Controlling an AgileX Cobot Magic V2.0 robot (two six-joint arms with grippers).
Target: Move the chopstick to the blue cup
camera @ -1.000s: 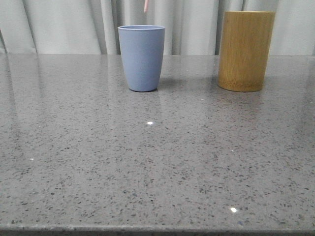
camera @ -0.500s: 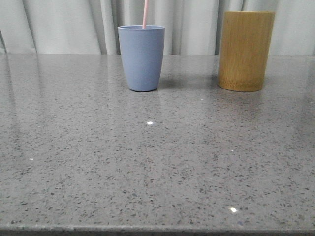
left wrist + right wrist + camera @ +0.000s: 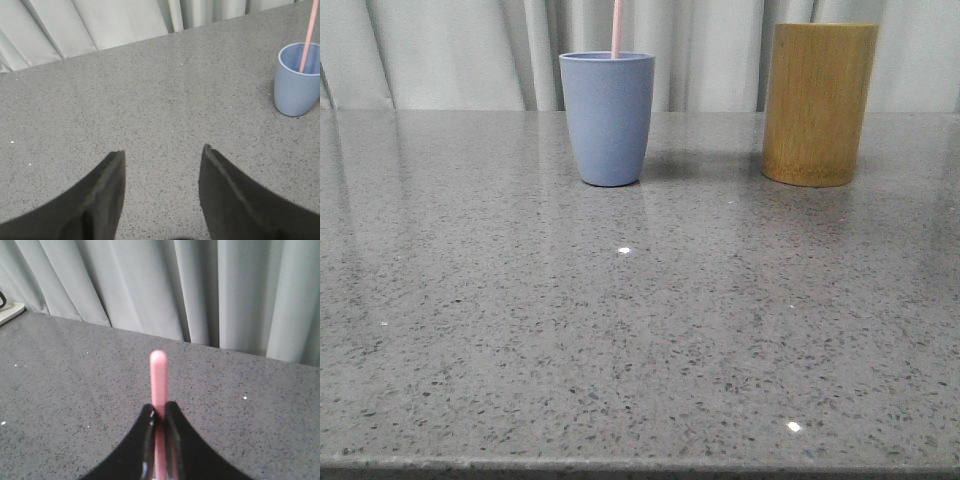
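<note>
The blue cup (image 3: 608,117) stands at the back of the grey table, left of centre. A pale pink chopstick (image 3: 616,28) rises out of its mouth and runs off the top of the front view; the left wrist view shows the same chopstick (image 3: 307,39) leaning inside the cup (image 3: 297,88). My right gripper (image 3: 159,412) is shut on the chopstick (image 3: 158,372), whose rounded end sticks out beyond the fingertips. My left gripper (image 3: 162,152) hangs open over bare table, well apart from the cup. Neither gripper shows in the front view.
A taller yellow-brown bamboo cylinder (image 3: 818,103) stands at the back right, a little right of the blue cup. Pale curtains (image 3: 470,50) hang right behind the table's far edge. The speckled grey tabletop (image 3: 640,330) fills the foreground.
The pink chopstick has come down from above the cup until its lower end is inside the cup's mouth. The cups have not moved.
</note>
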